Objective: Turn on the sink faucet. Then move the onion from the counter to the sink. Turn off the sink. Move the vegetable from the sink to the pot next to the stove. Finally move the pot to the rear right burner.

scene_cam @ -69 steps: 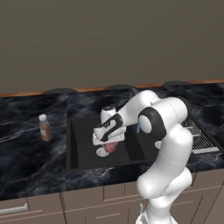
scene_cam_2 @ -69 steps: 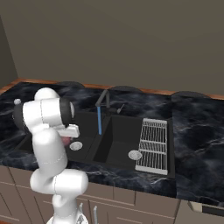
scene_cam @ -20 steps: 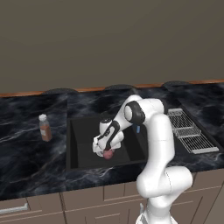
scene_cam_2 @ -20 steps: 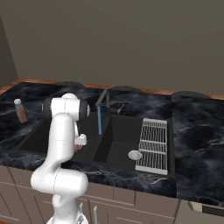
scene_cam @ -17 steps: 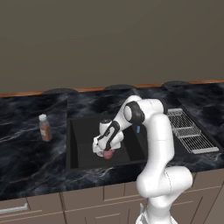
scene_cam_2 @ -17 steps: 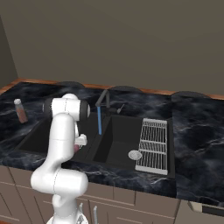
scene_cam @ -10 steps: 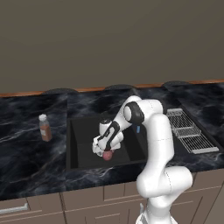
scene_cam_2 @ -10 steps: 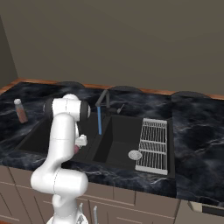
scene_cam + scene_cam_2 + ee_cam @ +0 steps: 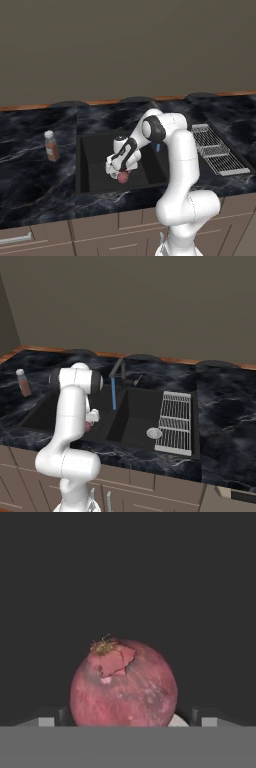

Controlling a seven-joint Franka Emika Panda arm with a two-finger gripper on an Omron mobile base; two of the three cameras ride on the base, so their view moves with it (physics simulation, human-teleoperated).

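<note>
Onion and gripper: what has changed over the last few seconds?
The arm reached down into the sink and lowered the onion to the basin floor. The gripper has opened around it, so the onion is let go. Water still runs from the faucet; bottle and rack unmoved.

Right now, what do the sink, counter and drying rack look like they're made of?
Sink: matte black, probably composite or coated metal; no glare on its walls. Counter: glossy black marble look, white veins, brown wood-like back edge. Drying rack: silver wire, likely steel; thin parallel bars. All rendered, so judged on looks alone.
</note>
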